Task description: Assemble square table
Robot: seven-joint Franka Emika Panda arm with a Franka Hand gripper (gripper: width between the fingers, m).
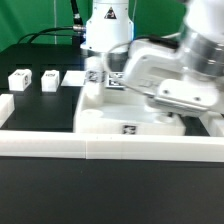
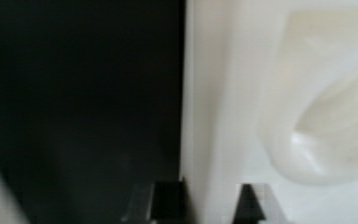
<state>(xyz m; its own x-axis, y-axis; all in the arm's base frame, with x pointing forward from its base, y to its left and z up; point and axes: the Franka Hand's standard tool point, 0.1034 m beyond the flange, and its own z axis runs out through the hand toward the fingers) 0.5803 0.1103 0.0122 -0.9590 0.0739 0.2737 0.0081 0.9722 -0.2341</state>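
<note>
The gripper (image 2: 211,203) is closed narrowly on the rim of the white square slab (image 1: 105,118), which runs up between its two dark fingertips (image 2: 165,205) in the wrist view. The slab sits on the black desk (image 1: 40,112), just behind the front border bar (image 1: 110,148) (the arm above is blurred). A leg block (image 1: 18,79) and a second leg block (image 1: 50,76) stand apart towards the exterior view's left.

The square slab (image 1: 100,112) looks smooth, faintly glossy white plastic; the tabletop (image 1: 40,115) is matt black.
</note>
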